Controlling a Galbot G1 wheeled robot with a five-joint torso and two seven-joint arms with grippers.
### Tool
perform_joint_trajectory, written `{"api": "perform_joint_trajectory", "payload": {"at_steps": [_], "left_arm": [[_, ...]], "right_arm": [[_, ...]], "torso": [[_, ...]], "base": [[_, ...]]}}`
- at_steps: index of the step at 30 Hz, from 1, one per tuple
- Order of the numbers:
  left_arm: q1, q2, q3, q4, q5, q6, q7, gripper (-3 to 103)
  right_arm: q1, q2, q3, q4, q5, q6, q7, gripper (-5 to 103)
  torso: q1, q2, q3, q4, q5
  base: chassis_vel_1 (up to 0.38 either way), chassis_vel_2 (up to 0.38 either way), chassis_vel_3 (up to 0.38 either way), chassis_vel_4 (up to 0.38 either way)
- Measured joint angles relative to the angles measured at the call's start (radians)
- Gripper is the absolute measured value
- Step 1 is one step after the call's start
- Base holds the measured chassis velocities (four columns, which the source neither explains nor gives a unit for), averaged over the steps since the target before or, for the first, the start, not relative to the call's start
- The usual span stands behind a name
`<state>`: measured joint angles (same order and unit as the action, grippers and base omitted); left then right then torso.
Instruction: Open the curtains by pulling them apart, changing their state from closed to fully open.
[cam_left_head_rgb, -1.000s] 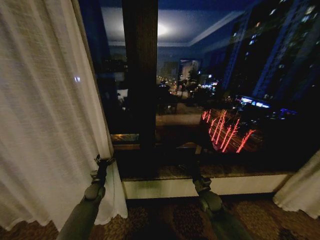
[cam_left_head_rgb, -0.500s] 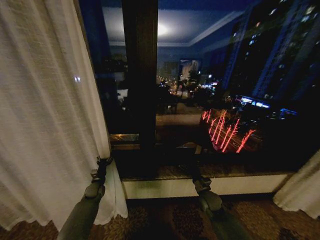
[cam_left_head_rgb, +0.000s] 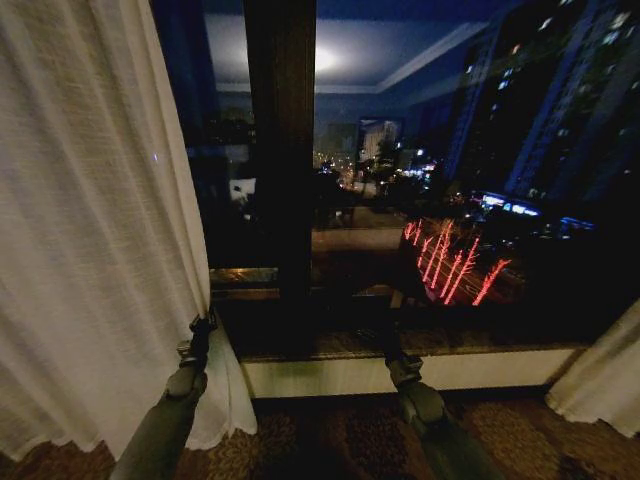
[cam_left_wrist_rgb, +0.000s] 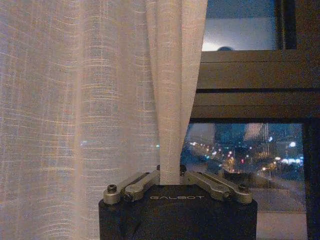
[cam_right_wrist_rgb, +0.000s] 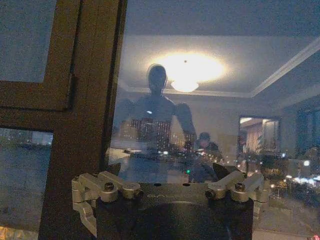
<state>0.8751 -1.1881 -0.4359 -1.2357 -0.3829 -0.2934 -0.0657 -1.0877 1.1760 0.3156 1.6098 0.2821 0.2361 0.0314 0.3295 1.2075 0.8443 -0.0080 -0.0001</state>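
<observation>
1. Two sheer cream curtains show in the head view: the left curtain panel (cam_left_head_rgb: 90, 230) hangs across the left side of the scene, pleated and bunched, and the right curtain panel (cam_left_head_rgb: 605, 380) shows as a small gathered piece at the far right, low down. Between them lies dark window glass (cam_left_head_rgb: 460, 200) with city lights and a tall window post (cam_left_head_rgb: 280, 150).
2. From the head view the left gripper (cam_left_head_rgb: 200, 330) sits at the inner edge of the left curtain panel, low, near the window sill (cam_left_head_rgb: 400, 372). The left wrist view makes the grip plain: the left gripper (cam_left_wrist_rgb: 170, 176) is closed narrowly on a fold of that curtain, the cloth rising straight up from between its fingers (cam_left_wrist_rgb: 140, 182).
3. That weave looks thin and loose, with light coming through it.
4. To the right of the post, the right gripper (cam_left_head_rgb: 385, 345) is held low before the sill, touching no fabric. In its wrist view the right gripper (cam_right_wrist_rgb: 172, 175) stands wide with nothing between its fingers (cam_right_wrist_rgb: 222, 170), facing the glass, where a ceiling lamp (cam_right_wrist_rgb: 185, 70) and the robot's own shape are mirrored.
</observation>
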Motion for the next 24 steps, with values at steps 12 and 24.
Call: {"api": "perform_joint_trajectory", "payload": {"at_steps": [12,24], "left_arm": [[0.004,0.011,-0.009,-0.002,-0.009,-0.004,0.001,1],[0.000,0.014,-0.014,0.012,-0.011,-0.018,0.000,1]], "right_arm": [[0.000,0.000,0.000,0.000,0.000,0.000,0.000,100],[0.000,0.000,0.000,0.000,0.000,0.000,0.000,100]], "torso": [[0.000,0.000,0.000,-0.0001,0.0001],[0.000,0.000,0.000,0.0002,0.0000]], "base": [[0.010,0.010,-0.012,-0.014],[0.169,0.176,-0.166,-0.173]]}}
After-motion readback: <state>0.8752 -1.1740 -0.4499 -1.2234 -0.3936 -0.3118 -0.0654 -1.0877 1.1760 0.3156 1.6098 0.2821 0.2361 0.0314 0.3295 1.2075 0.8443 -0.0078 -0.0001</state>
